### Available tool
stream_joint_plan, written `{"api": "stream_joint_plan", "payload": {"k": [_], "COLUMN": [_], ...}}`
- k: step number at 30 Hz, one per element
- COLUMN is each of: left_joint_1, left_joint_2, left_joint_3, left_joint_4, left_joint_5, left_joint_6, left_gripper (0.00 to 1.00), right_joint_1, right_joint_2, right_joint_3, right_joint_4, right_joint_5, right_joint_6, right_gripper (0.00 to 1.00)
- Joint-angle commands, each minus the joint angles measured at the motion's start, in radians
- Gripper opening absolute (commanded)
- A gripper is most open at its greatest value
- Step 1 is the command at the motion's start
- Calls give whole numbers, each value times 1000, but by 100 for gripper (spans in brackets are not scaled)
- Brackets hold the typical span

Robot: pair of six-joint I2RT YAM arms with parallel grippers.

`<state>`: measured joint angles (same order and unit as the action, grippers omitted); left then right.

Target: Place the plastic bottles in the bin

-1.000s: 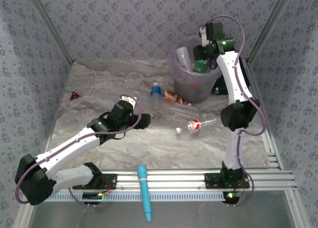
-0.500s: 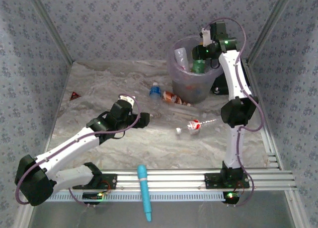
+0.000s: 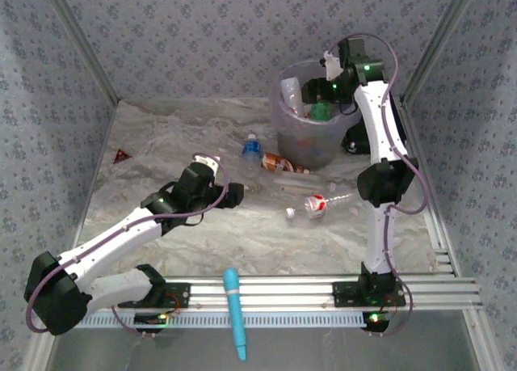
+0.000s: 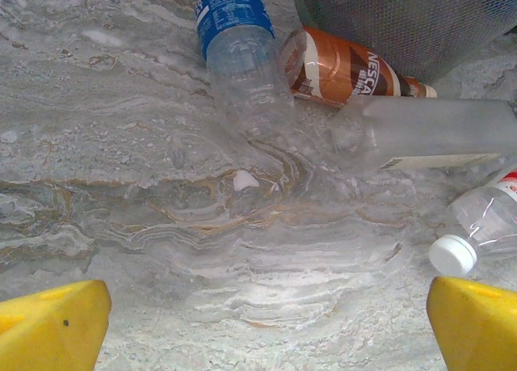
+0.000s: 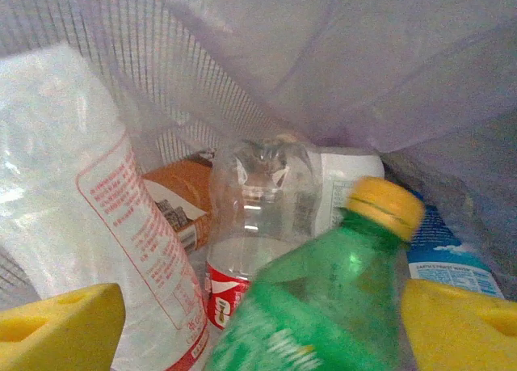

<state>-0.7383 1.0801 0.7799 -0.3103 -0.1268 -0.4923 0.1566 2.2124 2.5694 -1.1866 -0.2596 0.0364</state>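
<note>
Left gripper (image 3: 233,195): released, with its yellow fingertips wide apart at the bottom corners of the left wrist view (image 4: 266,314) and only bare table (image 3: 161,137) between them.
Right gripper (image 3: 313,90): released over the mouth of the bin (image 3: 303,141) at the upper right of the top view. In the right wrist view (image 5: 262,322) the jaws stand wider than the green bottle (image 5: 323,306), with a gap on its left side.
Green bottle: yellow cap up and tilted, inside the bin, at lower centre of the right wrist view. In the top view (image 3: 321,111) it sits just below the rim.
Other bin contents: a white bottle with red print (image 5: 81,185) on the left and a clear bottle with a red label (image 5: 254,217) in the middle. An orange label and a blue-and-white label lie deeper.
Bottles on the table: 4 lie left of and below the bin.
Blue-label bottle (image 3: 252,148): touching the brown bottle (image 3: 279,162), which lies against the bin's foot.
Frosted clear bottle (image 4: 428,132): just below the brown one.
Red-label bottle (image 3: 313,206): lying apart, nearer the rails, white cap (image 4: 452,255) on.
Light-blue tool (image 3: 235,313): on the rails at bottom centre.
</note>
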Motion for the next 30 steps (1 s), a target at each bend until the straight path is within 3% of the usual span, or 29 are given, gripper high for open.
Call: {"api": "stream_joint_plan", "payload": {"k": [1,7,11,22,30], "left_joint_1": [10,12,14,47,65], "left_joint_2": [-11,2,10,66,97], "left_joint_3": [-12,-16,-17,-4,2], "left_joint_4": [26,40,43,83,96], "left_joint_5": [11,16,19,59,70], "left_joint_6": [-14,-13,-11,27,59], "left_gripper": [100,100,100,100,100], "right_joint_1": [-6,-15,-23,-75,-129], "right_joint_2": [-95,-207,-321,-816,-1028], "right_joint_3": [88,66,-55,-724,-1120], "right_joint_4": [7,41,47,209,234], "right_joint_5": [31,48,109,245,344], "right_joint_6": [11,46,116,224,531], "right_gripper": [97,98,98,100,100]}}
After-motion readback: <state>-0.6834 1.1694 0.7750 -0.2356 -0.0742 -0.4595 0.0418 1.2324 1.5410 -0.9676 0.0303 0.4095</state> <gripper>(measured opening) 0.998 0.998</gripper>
